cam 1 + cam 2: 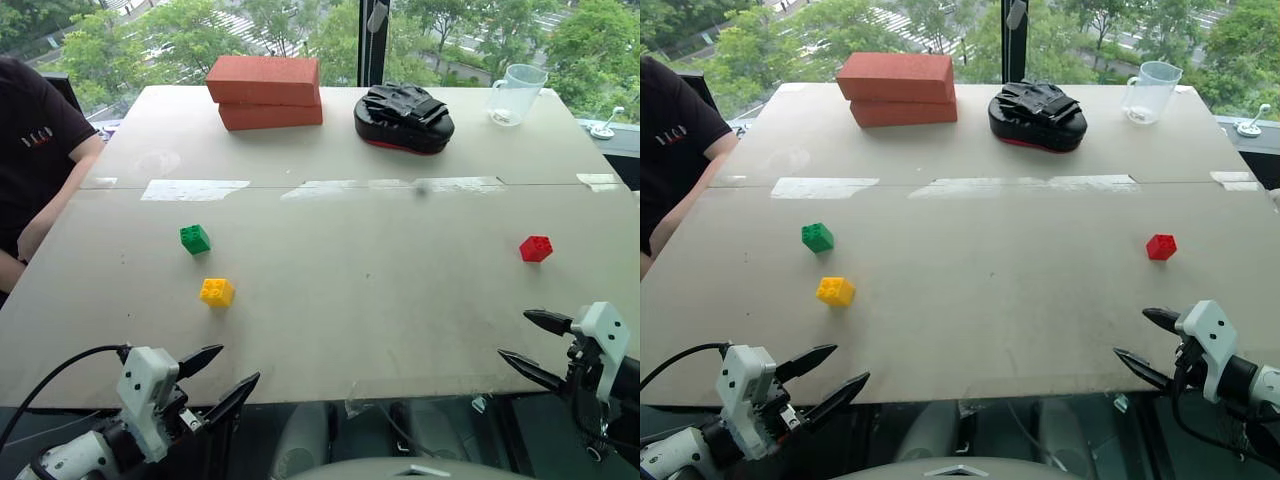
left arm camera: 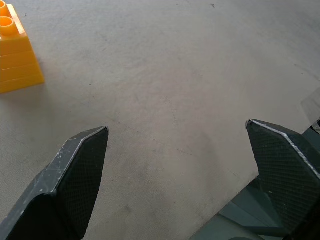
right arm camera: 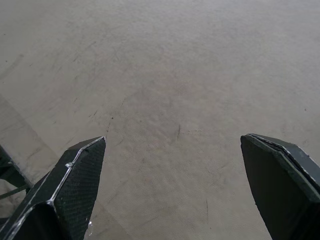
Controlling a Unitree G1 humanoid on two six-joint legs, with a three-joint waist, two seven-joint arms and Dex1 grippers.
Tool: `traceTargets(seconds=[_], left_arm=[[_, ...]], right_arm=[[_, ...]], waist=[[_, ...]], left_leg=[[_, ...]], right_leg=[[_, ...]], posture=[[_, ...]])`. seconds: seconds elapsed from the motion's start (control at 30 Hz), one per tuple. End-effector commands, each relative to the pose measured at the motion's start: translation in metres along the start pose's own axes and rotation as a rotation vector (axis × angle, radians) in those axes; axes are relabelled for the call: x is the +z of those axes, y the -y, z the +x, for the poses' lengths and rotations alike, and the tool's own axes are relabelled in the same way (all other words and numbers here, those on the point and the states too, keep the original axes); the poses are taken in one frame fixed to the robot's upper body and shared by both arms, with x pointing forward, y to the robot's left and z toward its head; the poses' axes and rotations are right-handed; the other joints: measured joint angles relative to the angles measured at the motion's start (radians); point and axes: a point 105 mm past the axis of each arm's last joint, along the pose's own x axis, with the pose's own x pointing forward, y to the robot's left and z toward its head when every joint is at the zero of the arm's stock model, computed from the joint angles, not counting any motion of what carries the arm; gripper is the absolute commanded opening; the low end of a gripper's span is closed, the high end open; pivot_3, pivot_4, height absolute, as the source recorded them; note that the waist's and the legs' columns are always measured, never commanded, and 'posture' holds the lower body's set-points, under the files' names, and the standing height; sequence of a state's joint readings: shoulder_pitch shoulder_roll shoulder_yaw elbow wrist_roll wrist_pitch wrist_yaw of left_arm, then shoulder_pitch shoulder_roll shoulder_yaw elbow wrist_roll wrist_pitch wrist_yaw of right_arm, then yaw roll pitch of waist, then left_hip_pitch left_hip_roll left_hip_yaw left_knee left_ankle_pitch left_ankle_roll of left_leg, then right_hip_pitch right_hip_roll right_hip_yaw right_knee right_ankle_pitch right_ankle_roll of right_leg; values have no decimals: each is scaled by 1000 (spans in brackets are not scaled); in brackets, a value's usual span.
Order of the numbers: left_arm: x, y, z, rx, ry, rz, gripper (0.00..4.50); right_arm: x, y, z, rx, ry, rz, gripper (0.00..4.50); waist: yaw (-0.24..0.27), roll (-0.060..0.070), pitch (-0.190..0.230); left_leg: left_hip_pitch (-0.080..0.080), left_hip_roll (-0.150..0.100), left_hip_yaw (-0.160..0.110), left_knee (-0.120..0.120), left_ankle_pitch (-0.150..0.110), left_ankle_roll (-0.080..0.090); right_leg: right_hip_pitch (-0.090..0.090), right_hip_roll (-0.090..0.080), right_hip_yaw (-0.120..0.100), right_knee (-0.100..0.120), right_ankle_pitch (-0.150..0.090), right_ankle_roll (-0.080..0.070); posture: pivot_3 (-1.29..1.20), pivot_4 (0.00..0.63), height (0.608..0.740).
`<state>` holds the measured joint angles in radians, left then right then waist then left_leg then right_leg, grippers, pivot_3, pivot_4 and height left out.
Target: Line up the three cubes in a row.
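Three small studded cubes lie apart on the grey table [image 1: 350, 300]. The green cube [image 1: 195, 239] sits at the left, with the yellow cube [image 1: 217, 292] just in front of it; the yellow cube [image 2: 15, 55] also shows in the left wrist view. The red cube [image 1: 536, 248] lies far off at the right. My left gripper [image 1: 232, 368] hovers open over the table's front edge at the left, short of the yellow cube, holding nothing. My right gripper [image 1: 525, 340] hangs open at the front right, well short of the red cube, also empty.
Two large red-orange bricks [image 1: 265, 92] are stacked at the back, beside a black pad [image 1: 403, 118] and a clear measuring cup [image 1: 516, 94]. A person in a black shirt [image 1: 30, 150] sits at the table's left side. Tape strips [image 1: 195, 189] cross the tabletop.
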<state>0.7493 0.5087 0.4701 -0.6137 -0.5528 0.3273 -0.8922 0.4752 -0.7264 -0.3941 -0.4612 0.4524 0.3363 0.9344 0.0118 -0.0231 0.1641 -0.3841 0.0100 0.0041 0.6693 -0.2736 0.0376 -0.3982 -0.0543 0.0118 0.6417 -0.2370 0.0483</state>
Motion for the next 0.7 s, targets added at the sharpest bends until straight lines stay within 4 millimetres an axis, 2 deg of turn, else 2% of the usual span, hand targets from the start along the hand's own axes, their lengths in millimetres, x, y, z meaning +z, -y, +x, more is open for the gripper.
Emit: traceTargets(seconds=[0.03, 0.17, 0.3, 0.33, 0.43, 0.5, 0.57, 0.7], left_arm=[[14, 4, 8, -42, 45, 28, 4500], [54, 21, 37, -194, 140, 99, 4500], [75, 39, 54, -341, 147, 164, 4500], [79, 43, 57, -365, 146, 176, 4500], [95, 57, 67, -475, 151, 218, 4500], [107, 66, 71, -550, 162, 247, 4500], [115, 72, 73, -602, 165, 264, 4500], [112, 71, 73, -625, 139, 283, 4500]], right_arm=[[18, 6, 1, -54, 66, -48, 4432], [57, 39, 13, -332, 163, -77, 4432], [68, 69, 17, -479, 54, -34, 4432], [70, 73, 18, -486, 42, -9, 4432], [70, 109, 15, -658, -45, 51, 4432], [65, 124, 22, -675, -108, 145, 4432], [61, 134, 30, -668, -148, 252, 4432], [57, 149, 39, -691, -202, 364, 4432]], waist=[[0, 0, 0], [1, 3, 2], [-1, 4, 1], [0, 4, 1], [0, 4, 1], [0, 4, 1], [0, 4, 1], [-7, 5, 1]], left_leg=[[0, 0, 0, 0, 0, 0], [0, 0, 0, 2, 0, 0], [2, 0, 4, 2, 1, 0], [2, -1, 5, 2, 1, 0], [0, -1, 5, 1, 0, 1], [-2, -2, 5, 0, 0, 1], [-5, -2, 5, 0, 0, 1], [-11, -3, 6, -1, 0, 1]], right_leg=[[0, 0, 0, 0, 0, 0], [-1, 0, 0, 0, 0, 1], [1, 1, 1, 1, 2, -3], [0, 2, 1, 1, 3, -3], [-2, 2, 1, 1, 3, -4], [-5, 2, 1, 1, 3, -4], [-7, 3, 1, 1, 3, -3], [-13, 3, 2, 1, 5, 0]], posture=[[0, 150, 740], [0, 150, 740], [0, 150, 740], [0, 150, 740], [0, 150, 740], [0, 150, 740], [0, 150, 740], [0, 150, 740]])
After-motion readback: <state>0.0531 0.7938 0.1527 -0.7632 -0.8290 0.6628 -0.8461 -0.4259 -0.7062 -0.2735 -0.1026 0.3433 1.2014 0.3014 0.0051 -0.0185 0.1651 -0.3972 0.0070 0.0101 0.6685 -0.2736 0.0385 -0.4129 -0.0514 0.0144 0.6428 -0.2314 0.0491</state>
